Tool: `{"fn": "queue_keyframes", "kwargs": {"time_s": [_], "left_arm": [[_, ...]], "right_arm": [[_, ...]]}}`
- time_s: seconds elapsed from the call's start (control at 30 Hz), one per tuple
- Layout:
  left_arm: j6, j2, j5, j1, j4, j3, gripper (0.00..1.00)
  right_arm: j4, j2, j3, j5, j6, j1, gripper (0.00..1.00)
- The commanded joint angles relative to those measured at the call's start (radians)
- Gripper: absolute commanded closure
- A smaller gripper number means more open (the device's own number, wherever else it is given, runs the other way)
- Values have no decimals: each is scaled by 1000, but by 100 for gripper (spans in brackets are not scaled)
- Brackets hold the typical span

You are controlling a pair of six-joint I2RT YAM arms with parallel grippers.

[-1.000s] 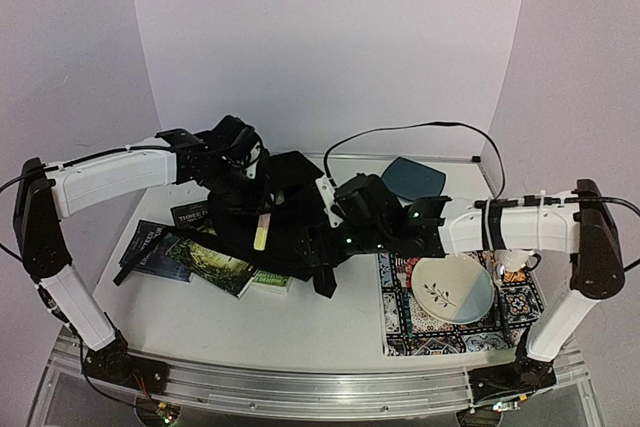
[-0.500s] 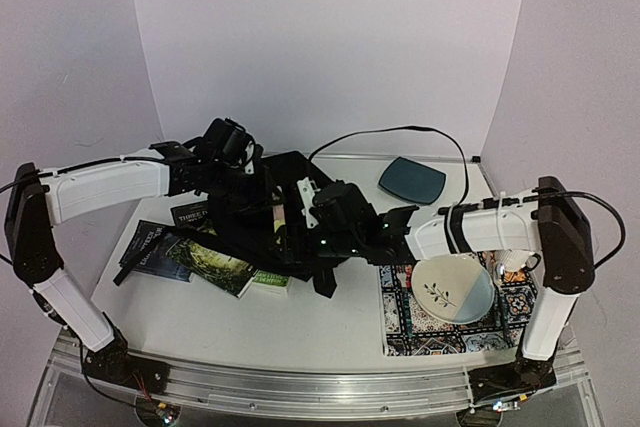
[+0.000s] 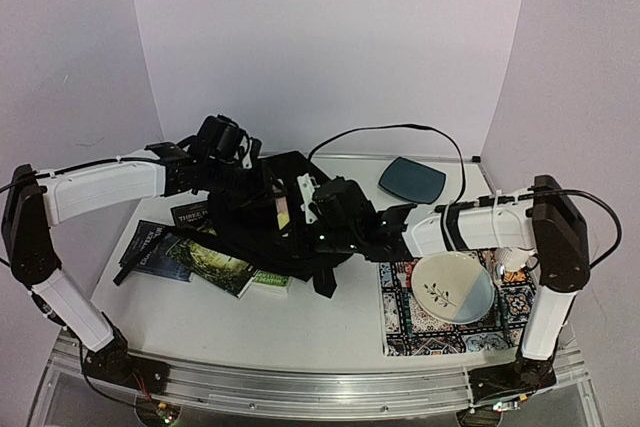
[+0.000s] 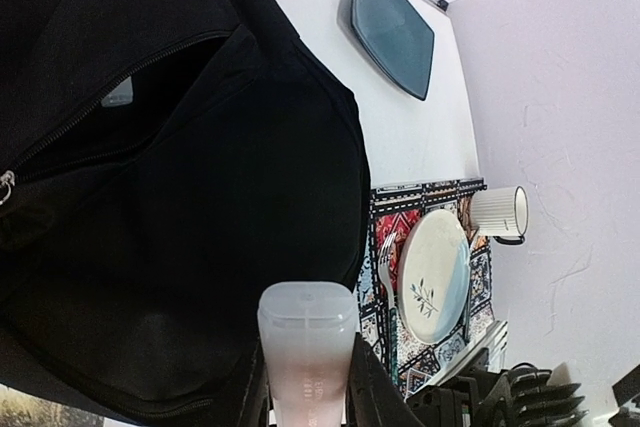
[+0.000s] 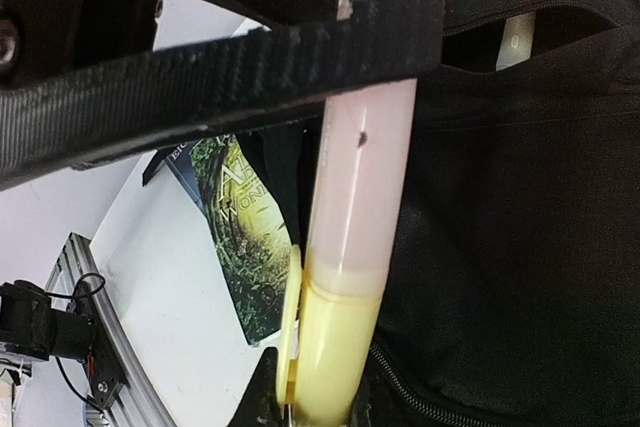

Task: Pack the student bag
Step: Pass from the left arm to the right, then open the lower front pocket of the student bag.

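The student bag (image 3: 250,237) (image 4: 200,207) (image 5: 520,247) lies black and slumped at mid-table, its zip pocket gaping with a white tag inside. Over it a translucent pinkish tube with a yellow cap (image 3: 283,209) (image 4: 305,347) (image 5: 355,197) hangs between both grippers. My left gripper (image 3: 265,193) (image 4: 305,409) is shut on the clear end, a finger tight against each side. From the other side my right gripper (image 3: 294,215) (image 5: 320,412) is shut on the yellow cap end. The left gripper's black fingers (image 5: 250,57) cross the top of the right wrist view.
Books (image 3: 190,252) (image 5: 240,237) lie partly under the bag's left side. To the right a patterned placemat (image 3: 400,332) (image 4: 380,217) carries a pale plate (image 3: 455,287) (image 4: 435,272), a fork (image 4: 385,267) and a white mug (image 3: 512,262) (image 4: 498,212). A dark blue plate (image 3: 411,179) (image 4: 395,32) lies behind.
My right arm has moved a little further left over the bag and its jaws have shut on the tube's yellow end. The left gripper has kept the tube, shifting it slightly back.
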Motion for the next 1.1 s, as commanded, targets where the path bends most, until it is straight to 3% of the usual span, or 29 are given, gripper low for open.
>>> {"fn": "queue_keyframes", "kwargs": {"time_s": [0.0,0.3,0.63,0.93,1.07], "left_arm": [[137,-37,-41,48,6,9,64],[544,72,-236,88,-105,135,36],[868,299,-392,90,-165,302,21],[973,467,-424,88,-166,403,21],[986,502,-427,87,-167,423,33]], "right_arm": [[10,-44,-9,-2,-4,-22,100],[-128,-114,-45,-1,-10,-82,100],[-213,-157,-53,27,-22,-103,100],[-238,-166,-43,46,-25,-107,100],[-249,-173,-39,53,-29,-109,100]]}}
